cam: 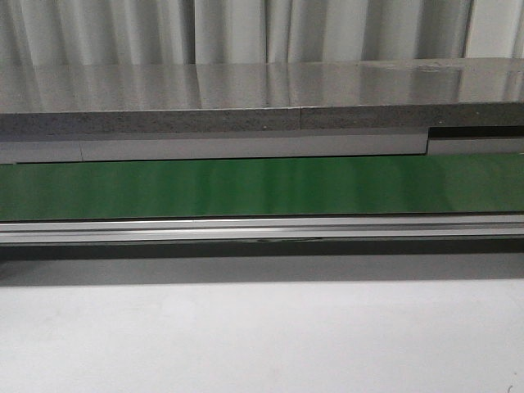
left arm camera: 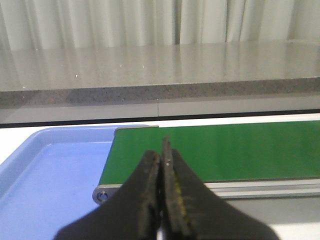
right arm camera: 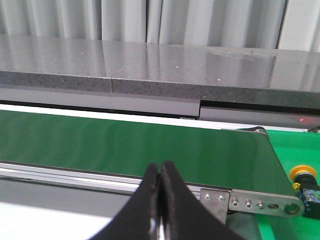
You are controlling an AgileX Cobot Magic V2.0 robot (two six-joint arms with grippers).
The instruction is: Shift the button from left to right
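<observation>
At the left end of the setup, seen from the left wrist camera, a pale blue tray (left arm camera: 45,170) sits against the left end of the green conveyor belt (left arm camera: 220,150), its rim meeting the belt's end roller (left arm camera: 102,195). The left end effector (left arm camera: 161,165) hangs in front of that corner with its two dark fingers (left arm camera: 147,185) pressed together and nothing between them; it is closed and empty.

In the front view the belt (cam: 262,187) runs as a long green band across the full width, with a silver aluminium rail (cam: 262,228) along its near edge and the white tabletop (cam: 262,336) in front of it. Behind the belt runs a long grey speckled stone counter (cam: 246,98), and behind that hang pale pleated curtains (cam: 246,29). Neither arm shows in this view.

At the right end, the right wrist camera shows the belt (right arm camera: 125,145) finishing at a metal end bracket (right arm camera: 250,202) with a row of small screws. The right end effector (right arm camera: 160,172) hovers over the near rail, its black fingers (right arm camera: 172,200) shut tight against each other and holding nothing.

The button (right arm camera: 306,182) lies just past the right end of the belt, on a bright green surface (right arm camera: 295,142) beside the end bracket, at the edge of the right wrist picture. Its round yellow-orange cap shows above a dark body, part of which is cut off by the frame. It is apart from both end effectors and does not appear in the front or left wrist views.
</observation>
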